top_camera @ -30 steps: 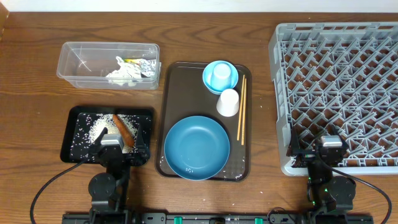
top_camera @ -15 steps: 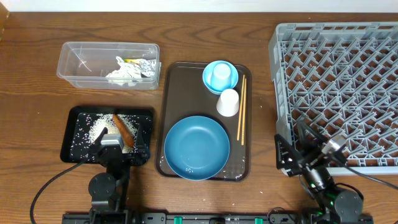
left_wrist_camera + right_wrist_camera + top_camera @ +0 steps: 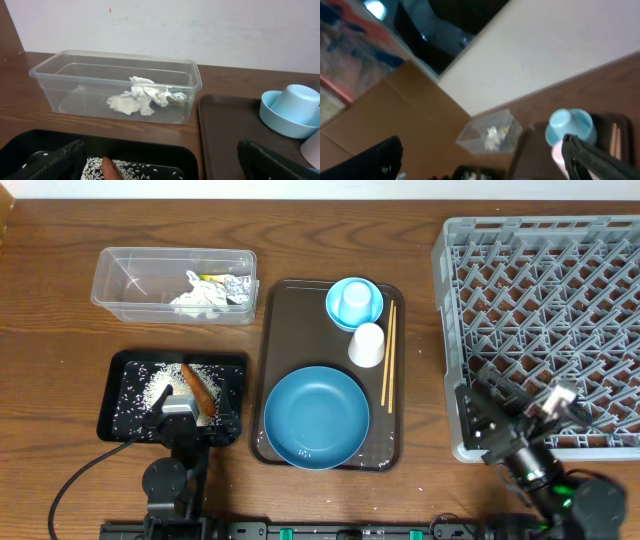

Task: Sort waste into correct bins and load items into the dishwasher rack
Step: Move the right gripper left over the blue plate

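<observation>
Plastic tub (image 3: 175, 284) and black tray (image 3: 110, 395) are loaded with waste; plate (image 3: 316, 417), bowl (image 3: 340, 308), cup (image 3: 367, 344), chopsticks (image 3: 388, 355) are not yet racked. Left pincer (image 3: 190, 420) and right pincer (image 3: 515, 412) are held wide, empty.

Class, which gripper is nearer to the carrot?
Left. The left gripper is at the black tray's near edge, right by the carrot; the right gripper is across the table at the dishwasher rack's near corner.
</observation>
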You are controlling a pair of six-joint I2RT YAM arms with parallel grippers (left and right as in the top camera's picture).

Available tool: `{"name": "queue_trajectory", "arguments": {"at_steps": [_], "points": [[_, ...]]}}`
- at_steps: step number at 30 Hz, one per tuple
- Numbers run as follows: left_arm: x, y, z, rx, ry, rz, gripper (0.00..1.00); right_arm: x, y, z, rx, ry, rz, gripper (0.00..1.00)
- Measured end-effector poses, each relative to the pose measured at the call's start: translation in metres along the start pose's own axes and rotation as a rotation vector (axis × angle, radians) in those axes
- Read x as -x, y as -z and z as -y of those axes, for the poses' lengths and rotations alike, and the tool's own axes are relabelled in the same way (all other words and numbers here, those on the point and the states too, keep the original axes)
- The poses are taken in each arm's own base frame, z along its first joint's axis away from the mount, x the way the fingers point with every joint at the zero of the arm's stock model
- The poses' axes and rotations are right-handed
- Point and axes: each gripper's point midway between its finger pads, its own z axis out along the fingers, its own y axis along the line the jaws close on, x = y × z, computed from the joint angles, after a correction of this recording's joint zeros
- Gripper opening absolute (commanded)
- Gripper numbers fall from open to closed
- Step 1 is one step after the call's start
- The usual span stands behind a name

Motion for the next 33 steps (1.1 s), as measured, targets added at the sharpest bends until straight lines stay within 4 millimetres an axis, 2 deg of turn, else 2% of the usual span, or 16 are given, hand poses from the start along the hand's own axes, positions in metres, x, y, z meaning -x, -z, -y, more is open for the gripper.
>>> {"name": "queue_trajectory", "arguments": {"at_steps": [5,8,10,13,17,23,28,33], "points": [[0.000,0.000,0.000,0.000,0.000,0.000,0.98,0.017,-0.018,-0.016,-0.114,0.072,-0.175,0.99],[0.000,0.000,0.000,0.000,0.000,0.000,0.98,0.015,-0.036,-0.019,-0.146,0.107,-0.300,0.99],[0.000,0.000,0.000,0.000,0.000,0.001,0.98,0.006,-0.050,-0.018,-0.168,0.125,-0.400,0.99],[0.000,0.000,0.000,0.000,0.000,0.001,0.98,-0.022,-0.072,-0.017,-0.206,0.162,-0.572,0.99],[0.000,0.000,0.000,0.000,0.000,0.001,0.98,-0.078,-0.100,-0.020,-0.245,0.275,-0.809,0.99],[0.000,0.000,0.000,0.000,0.000,0.001,0.98,-0.152,-0.131,-0.030,-0.192,0.411,-0.999,0.99],[0.000,0.000,0.000,0.000,0.000,0.001,0.98,-0.197,-0.125,-0.014,-0.215,0.469,-1.148,0.99],[0.000,0.000,0.000,0.000,0.000,0.001,0.98,-0.238,-0.095,0.000,-0.255,0.514,-1.350,0.92]]}}
